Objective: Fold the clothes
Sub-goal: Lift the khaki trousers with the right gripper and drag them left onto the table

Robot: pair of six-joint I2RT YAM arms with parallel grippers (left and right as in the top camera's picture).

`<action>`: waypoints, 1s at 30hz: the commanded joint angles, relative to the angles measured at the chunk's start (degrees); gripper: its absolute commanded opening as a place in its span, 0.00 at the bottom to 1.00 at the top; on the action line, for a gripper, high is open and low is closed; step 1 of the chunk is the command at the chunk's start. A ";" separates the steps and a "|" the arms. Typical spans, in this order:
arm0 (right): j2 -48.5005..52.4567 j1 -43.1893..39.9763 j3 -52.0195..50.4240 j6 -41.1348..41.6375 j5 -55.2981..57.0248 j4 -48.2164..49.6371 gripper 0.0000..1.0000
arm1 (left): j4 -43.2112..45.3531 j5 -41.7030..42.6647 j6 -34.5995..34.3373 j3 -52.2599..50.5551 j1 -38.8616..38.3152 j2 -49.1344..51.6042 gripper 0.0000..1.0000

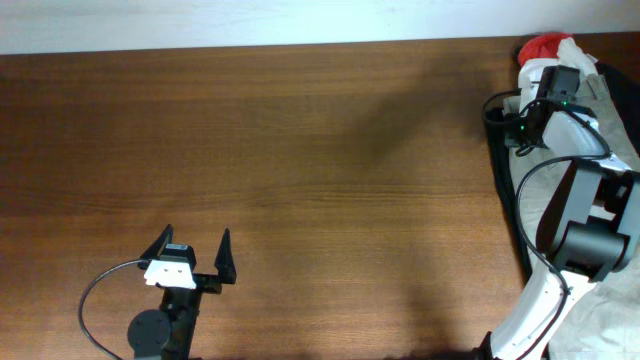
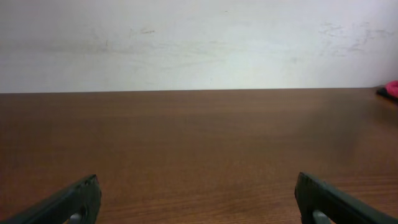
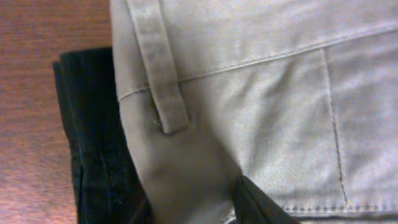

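At 7 o'clock overhead, the left arm is black, with a white block and a thin black looping cable; the left gripper has pointed black jaws. At 3 o'clock, the right arm has white shells, black joints, black cables and small green lights.

Brown wood table w/ white wall behind.

Wrinkled khaki-beige shorts lie flat on top of a pile at the surface's right edge, with a belt loop and stitched seams showing. A black garment sticks out beneath them on the left. A red-and-white garment lies at the pile's far end.
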 commanded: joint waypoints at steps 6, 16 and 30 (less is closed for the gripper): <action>-2.97 -0.11 1.79 6.54 1.77 2.05 0.04 | -0.26 -0.15 0.68 -0.15 0.28 -0.28 0.99; -23.67 3.54 1.90 9.73 1.77 -1.62 0.04 | -0.24 -0.15 0.68 -0.15 0.28 -0.28 0.99; -20.31 53.88 1.86 30.53 -6.36 3.37 0.04 | -0.24 -0.15 0.68 -0.15 0.28 -0.28 0.99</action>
